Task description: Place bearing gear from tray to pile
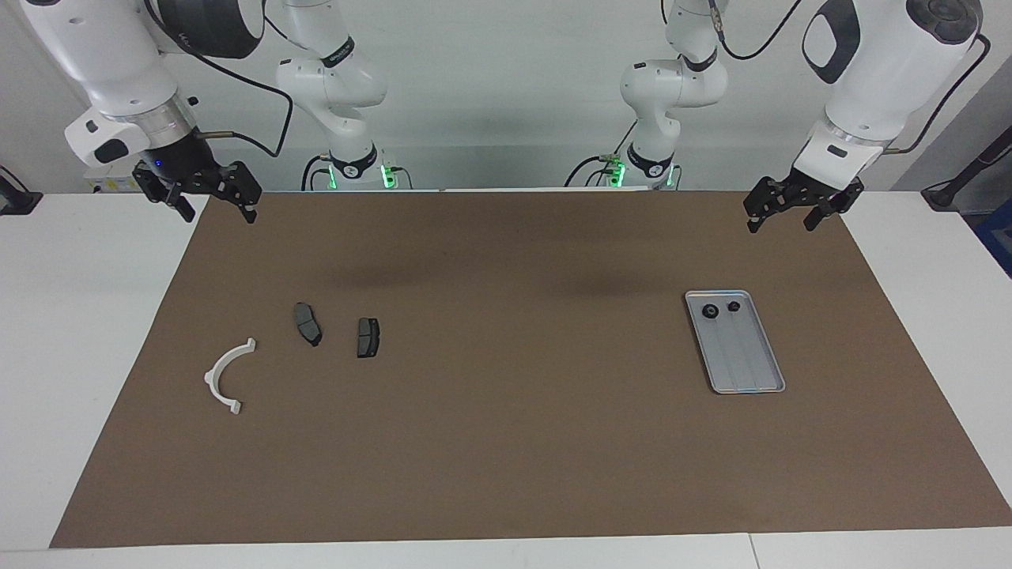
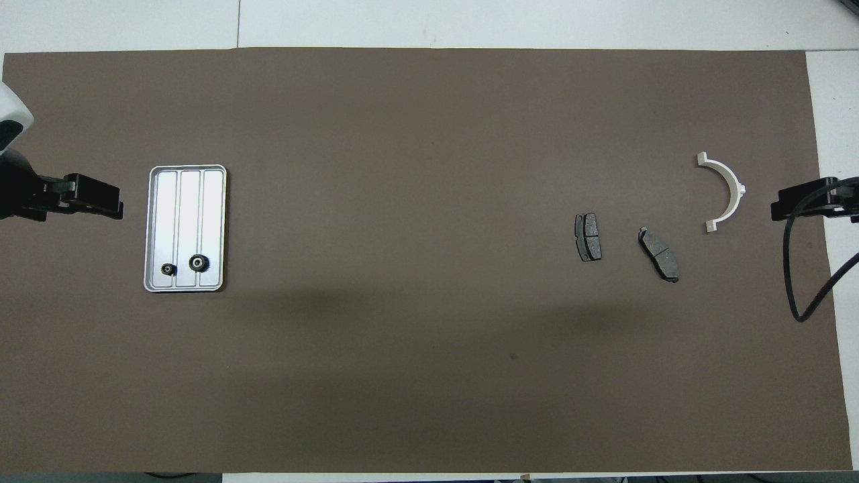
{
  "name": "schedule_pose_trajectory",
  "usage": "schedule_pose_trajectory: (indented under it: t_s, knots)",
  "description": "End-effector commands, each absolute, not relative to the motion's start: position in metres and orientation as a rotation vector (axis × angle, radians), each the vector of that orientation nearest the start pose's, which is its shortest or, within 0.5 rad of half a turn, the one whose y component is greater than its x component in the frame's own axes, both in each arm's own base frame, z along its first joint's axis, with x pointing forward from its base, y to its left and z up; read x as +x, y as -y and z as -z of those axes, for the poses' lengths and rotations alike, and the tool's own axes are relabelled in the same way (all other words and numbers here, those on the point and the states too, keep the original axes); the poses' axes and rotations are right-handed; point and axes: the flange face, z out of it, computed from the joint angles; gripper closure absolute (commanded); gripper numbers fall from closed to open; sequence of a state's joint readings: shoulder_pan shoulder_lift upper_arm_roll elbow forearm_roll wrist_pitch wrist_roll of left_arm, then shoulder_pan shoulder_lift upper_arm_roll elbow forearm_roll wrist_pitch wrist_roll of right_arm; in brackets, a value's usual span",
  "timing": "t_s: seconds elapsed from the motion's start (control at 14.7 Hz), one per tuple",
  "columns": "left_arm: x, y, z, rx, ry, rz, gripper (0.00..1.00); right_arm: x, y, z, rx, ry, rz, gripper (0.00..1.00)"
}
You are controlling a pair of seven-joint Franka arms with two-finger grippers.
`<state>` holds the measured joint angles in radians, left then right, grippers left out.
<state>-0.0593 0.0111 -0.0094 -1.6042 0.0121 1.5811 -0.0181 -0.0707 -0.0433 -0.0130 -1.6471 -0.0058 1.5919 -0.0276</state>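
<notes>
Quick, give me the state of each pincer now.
Left pincer: open, empty, raised near the tray, waiting.
Right pincer: open, empty, raised at the mat's corner.

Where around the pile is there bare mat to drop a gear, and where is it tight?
Bare mat runs between the tray and the nearer brake pad, and on the robots' side of both pads. It is tighter between the two pads and between the other brake pad and the white bracket. Both gears sit in the tray.
</notes>
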Motion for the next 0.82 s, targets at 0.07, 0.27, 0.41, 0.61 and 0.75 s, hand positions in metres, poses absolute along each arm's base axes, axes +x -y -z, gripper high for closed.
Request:
schedule_pose_trajectory:
  t_s: [0.07,0.27,0.41,0.61,0.75]
  knots:
    - [0.5563,0.0387,-0.6047,-3.117,-0.065,-0.058,0.00,0.5406,0.0454,-0.6111,-3.128,-0.095,0.011,0.00]
    - [0.5562,0.0387,-0.6046,-3.117,-0.068,-0.060,0.00,0.5400,0.0462,-0.6107,-3.128,-0.092,0.004,0.00]
    - [0.5562,0.0387,-0.6030,-3.117,-0.070,-0.058,0.00,0.5404,0.0437,-0.6108,-3.128,-0.094,0.006,0.00]
    - [0.5549,0.0344,-0.6002,-3.117,-0.049,-0.072,0.00,0.5397,0.0461,-0.6104,-3.128,-0.090,-0.001,0.00]
    - [0.5537,0.0326,-0.5978,-3.117,-0.037,-0.070,0.00,0.5395,0.0471,-0.6097,-3.129,-0.090,-0.004,0.00]
